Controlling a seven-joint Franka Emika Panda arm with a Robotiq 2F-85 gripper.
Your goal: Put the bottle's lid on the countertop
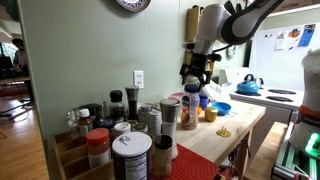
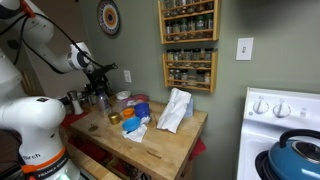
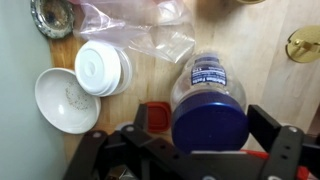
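Note:
In the wrist view a clear bottle with a blue label carries a round dark blue lid (image 3: 208,122). My gripper (image 3: 203,128) is open. Its two black fingers straddle the lid, the right one close to the rim, the left one with a gap. The bottle stands on the light wooden countertop (image 3: 255,50). In both exterior views the gripper (image 1: 197,74) (image 2: 98,84) hangs just over the bottle (image 1: 189,106) (image 2: 102,101), near the wall end of the countertop (image 1: 238,124) (image 2: 160,138).
In the wrist view a red lid lies beside the bottle, with a white bowl (image 3: 66,101), a white lid (image 3: 100,68), a clear plastic bag (image 3: 140,30) and a brass object (image 3: 304,44) nearby. Several spice jars (image 1: 130,150) crowd an exterior view's foreground. There is a blue bowl (image 1: 222,108) and a stove with a blue kettle (image 2: 295,158).

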